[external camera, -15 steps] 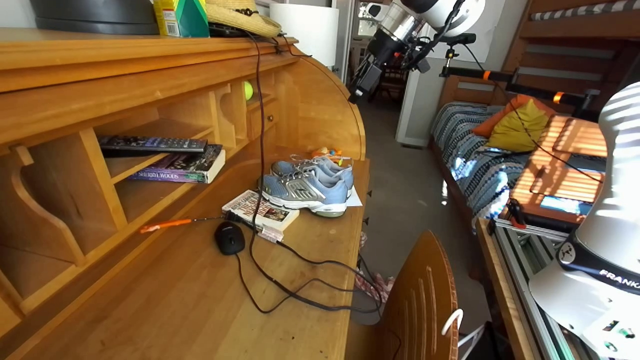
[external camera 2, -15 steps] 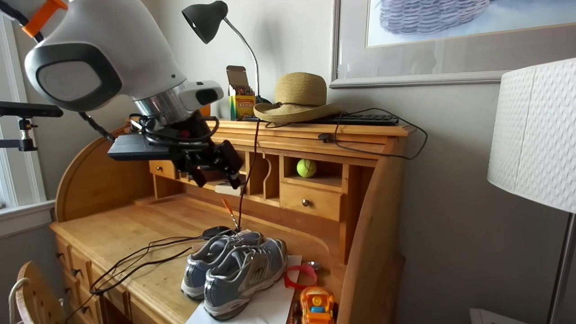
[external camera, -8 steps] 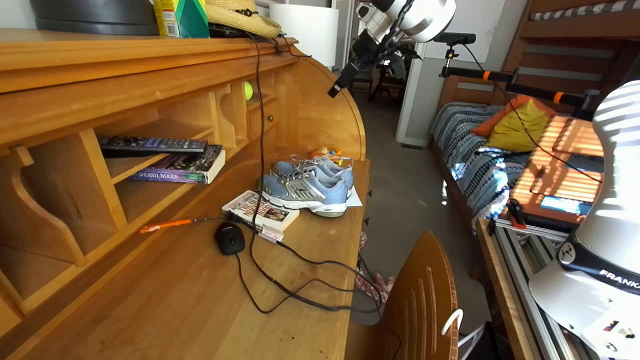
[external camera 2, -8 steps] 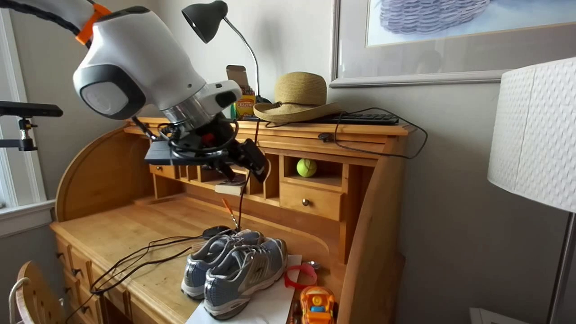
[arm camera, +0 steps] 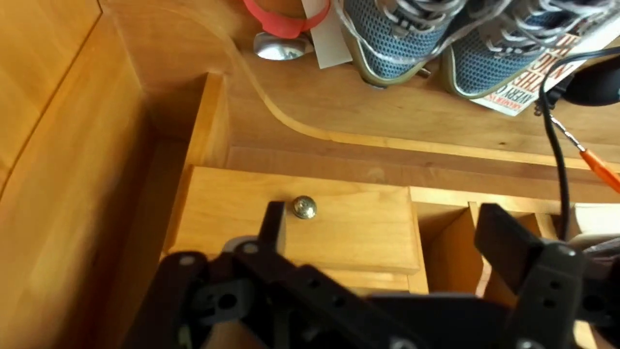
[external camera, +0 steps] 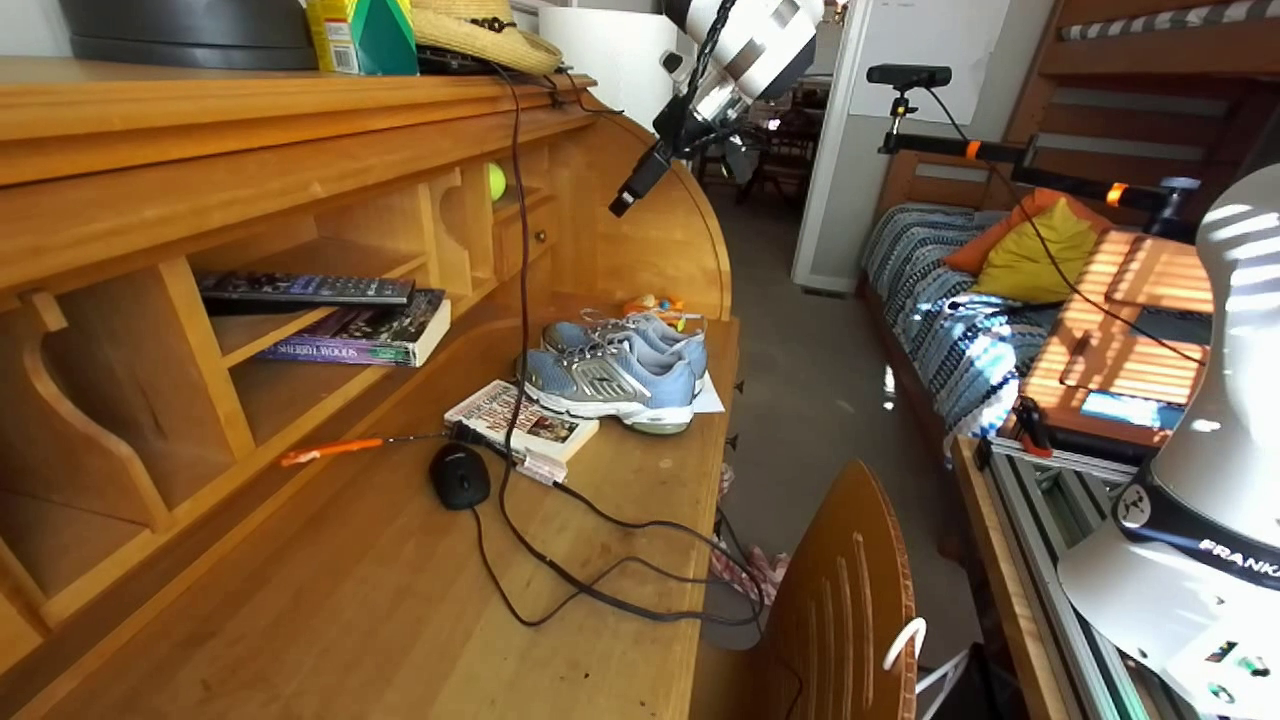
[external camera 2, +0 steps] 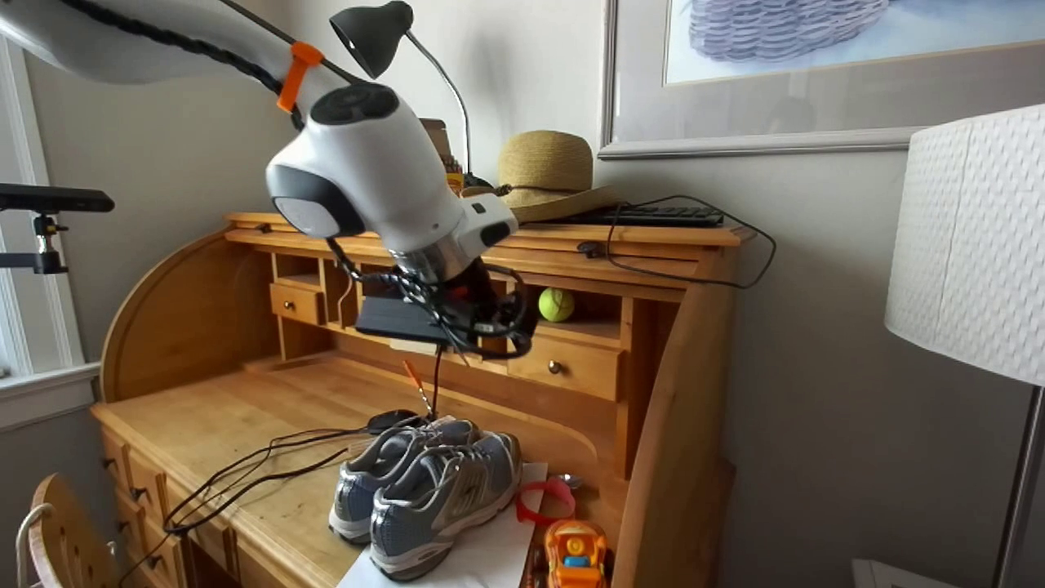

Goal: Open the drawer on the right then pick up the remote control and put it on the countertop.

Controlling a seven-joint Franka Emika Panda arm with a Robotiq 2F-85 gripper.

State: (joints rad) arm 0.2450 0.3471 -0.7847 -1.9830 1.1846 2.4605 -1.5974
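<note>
The small right drawer [external camera 2: 592, 376] has a wooden front and a round brass knob [arm camera: 304, 207]. It looks shut and sits under the cubby with the tennis ball. In the wrist view my gripper [arm camera: 382, 218] is open and empty. Its fingers are wide apart; the left fingertip appears just left of the knob, the right one before the narrow cubbies. My gripper [external camera: 622, 203] hangs above and in front of the shoes in an exterior view. The dark remote control [external camera: 310, 289] lies in a left cubby, above a purple book. The countertop [external camera: 350, 600] is light-brown wood.
Blue-grey shoes [external camera 2: 445, 498] stand on the countertop below my gripper. A black cable [external camera: 522, 230] hangs from the top shelf. A paperback [external camera: 525, 420], a mouse [external camera: 460, 477] and an orange-handled tool [external camera: 330, 451] lie nearby. The desk's curved side wall [external camera 2: 682, 457] rises right of the drawer.
The arm has moved towards the drawer: rightwards and lower in an exterior view, leftwards in the matching one. My gripper now overlaps the drawer's upper left. Nothing else has moved.
</note>
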